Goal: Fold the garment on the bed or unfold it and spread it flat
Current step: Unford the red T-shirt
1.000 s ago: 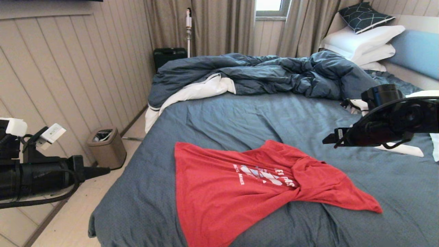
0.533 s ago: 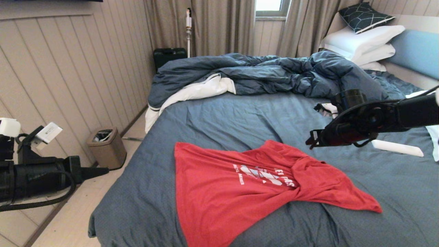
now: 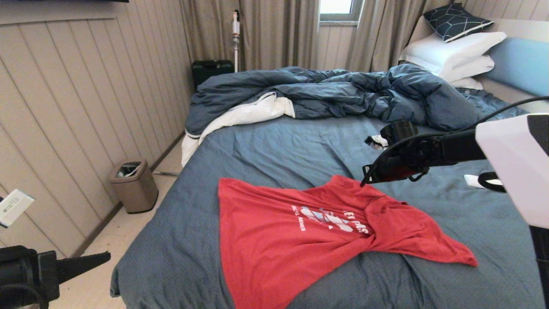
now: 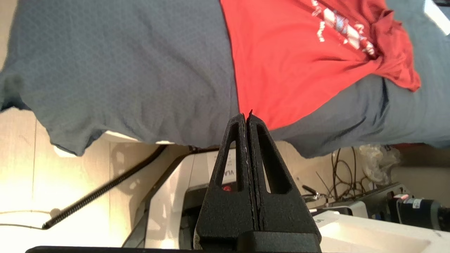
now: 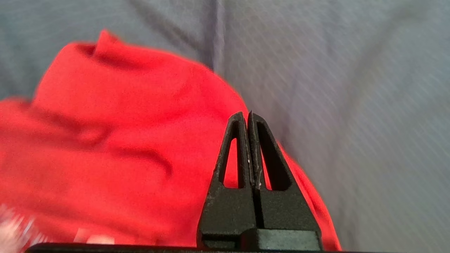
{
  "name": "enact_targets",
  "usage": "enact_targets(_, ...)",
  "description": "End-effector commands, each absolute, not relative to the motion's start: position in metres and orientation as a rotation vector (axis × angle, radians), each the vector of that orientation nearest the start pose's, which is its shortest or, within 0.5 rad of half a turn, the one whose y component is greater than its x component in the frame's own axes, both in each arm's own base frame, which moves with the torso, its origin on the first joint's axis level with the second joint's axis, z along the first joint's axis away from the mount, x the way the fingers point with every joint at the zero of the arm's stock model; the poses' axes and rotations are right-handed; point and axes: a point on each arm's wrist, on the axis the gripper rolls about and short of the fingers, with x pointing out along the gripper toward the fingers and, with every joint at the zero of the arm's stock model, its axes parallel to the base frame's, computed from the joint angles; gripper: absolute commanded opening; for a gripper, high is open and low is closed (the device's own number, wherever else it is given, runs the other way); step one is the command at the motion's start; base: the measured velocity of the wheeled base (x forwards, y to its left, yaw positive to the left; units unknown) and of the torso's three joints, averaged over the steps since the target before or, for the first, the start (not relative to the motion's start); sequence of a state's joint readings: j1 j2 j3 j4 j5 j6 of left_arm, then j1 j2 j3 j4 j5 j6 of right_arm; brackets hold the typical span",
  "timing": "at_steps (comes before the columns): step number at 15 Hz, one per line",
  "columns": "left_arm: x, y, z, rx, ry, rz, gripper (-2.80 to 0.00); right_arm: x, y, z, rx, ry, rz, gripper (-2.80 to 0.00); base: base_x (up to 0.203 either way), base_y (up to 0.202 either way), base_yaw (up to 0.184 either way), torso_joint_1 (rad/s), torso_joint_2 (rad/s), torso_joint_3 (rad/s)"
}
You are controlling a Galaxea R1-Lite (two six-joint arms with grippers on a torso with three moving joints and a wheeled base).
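Note:
The garment [image 3: 279, 240], a red T-shirt with a white chest print, lies bunched and twisted on the blue-grey sheet of the bed [image 3: 300, 141]. One end trails to the right. My right gripper [image 3: 363, 182] hovers at the shirt's far edge, shut with nothing between its fingers. In the right wrist view its tips [image 5: 246, 114] sit over the border of the red cloth [image 5: 123, 140] and the sheet. My left gripper [image 3: 107, 255] is held high near the bed's left corner, shut and empty. The left wrist view shows its tips [image 4: 246, 116] pointing at the garment's near hem [image 4: 281, 59].
A rumpled dark blue duvet [image 3: 334, 92] covers the far part of the bed, and white pillows [image 3: 454, 53] are stacked at the back right. A small white object [image 3: 472, 180] lies on the sheet at right. A waste bin [image 3: 134, 184] stands on the floor left of the bed.
My right arm has swung left and down to the shirt's far edge, and its jaws have closed. My left arm has shifted at about the same height.

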State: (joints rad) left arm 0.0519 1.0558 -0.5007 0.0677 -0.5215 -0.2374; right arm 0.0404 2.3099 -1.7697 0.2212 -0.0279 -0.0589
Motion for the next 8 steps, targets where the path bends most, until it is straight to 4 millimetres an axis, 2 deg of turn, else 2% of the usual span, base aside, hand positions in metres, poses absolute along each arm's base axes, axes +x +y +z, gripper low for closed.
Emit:
enact_targets(1, 0.1142, -0.0053, 0.1788, -0.399, 0.623, -0.389, -2.8, 0.4798, 0.0184, 0.1028, -0.085, 0.795, 0.036, -2.8, 0.0, 0.0, 0.0, 0.0, 0.0, 0.0)
enact_targets(2, 0.1157, -0.0053, 0.1793, -0.399, 0.624, -0.39, -2.8, 0.4787, 0.0186, 0.106, -0.083, 0.791, 0.035, -2.8, 0.0, 0.0, 0.0, 0.0, 0.0, 0.0)
enact_targets(3, 0.1175, -0.0052, 0.1793, -0.4, 0.629, -0.389, -2.8, 0.4773, 0.0191, 0.1063, -0.084, 0.794, 0.036, 0.0, 0.0, 0.0, 0.0, 0.0, 0.0, 0.0)
enact_targets(8, 0.1152, -0.0053, 0.1741, -0.404, 0.644, -0.386, -2.8, 0.4736, 0.0214, 0.1103, -0.1, 0.796, 0.048, 0.0, 0.0, 0.0, 0.0, 0.0, 0.0, 0.0)
